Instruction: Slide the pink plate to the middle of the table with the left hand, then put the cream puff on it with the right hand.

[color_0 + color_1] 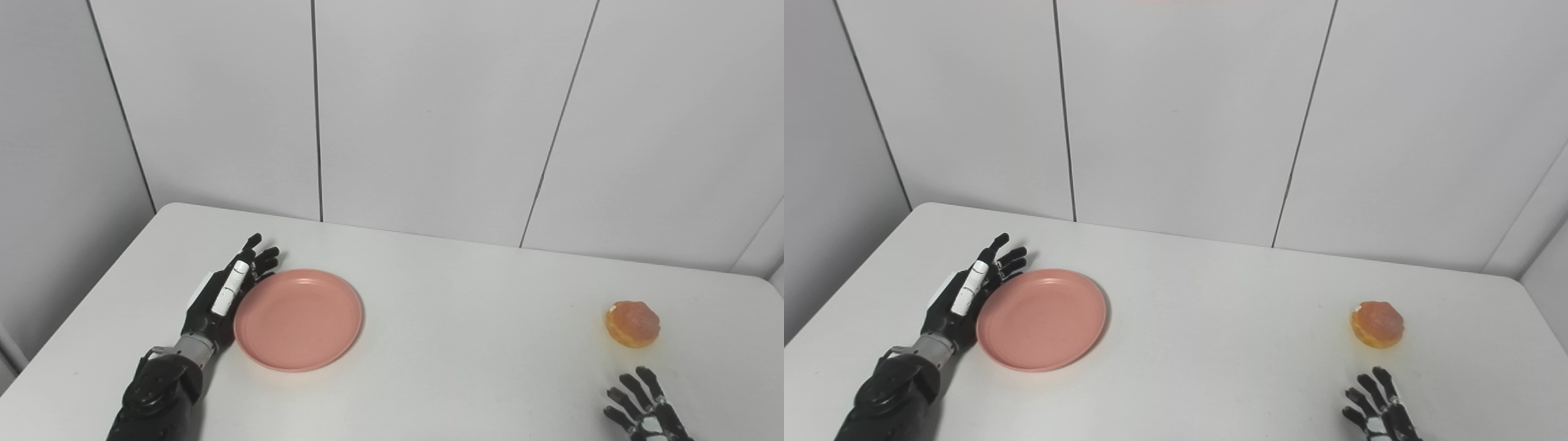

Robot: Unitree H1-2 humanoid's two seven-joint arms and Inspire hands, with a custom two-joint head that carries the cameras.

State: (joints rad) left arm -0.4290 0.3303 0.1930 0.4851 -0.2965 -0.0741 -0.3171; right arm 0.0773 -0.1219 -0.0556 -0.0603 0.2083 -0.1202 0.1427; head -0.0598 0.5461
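Left hand [226, 294] flat, fingers spread, edge-on against the left rim of the round pink plastic plate [298, 318], left of the white table's [465, 343] middle; off-centre push risks spinning it; right hand [1377, 411] splayed, empty, near the glazed golden cream puff [1377, 324]; left eye view shows more of its palm.

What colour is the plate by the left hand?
Salmon pink, plain with no pattern: the plate, clearest in the left eye view.

Pink plate [298, 320] is showing smooth, matt, probably plastic finish; cream puff [633, 324] is looking glazed; table [465, 343] is appearing matt white.
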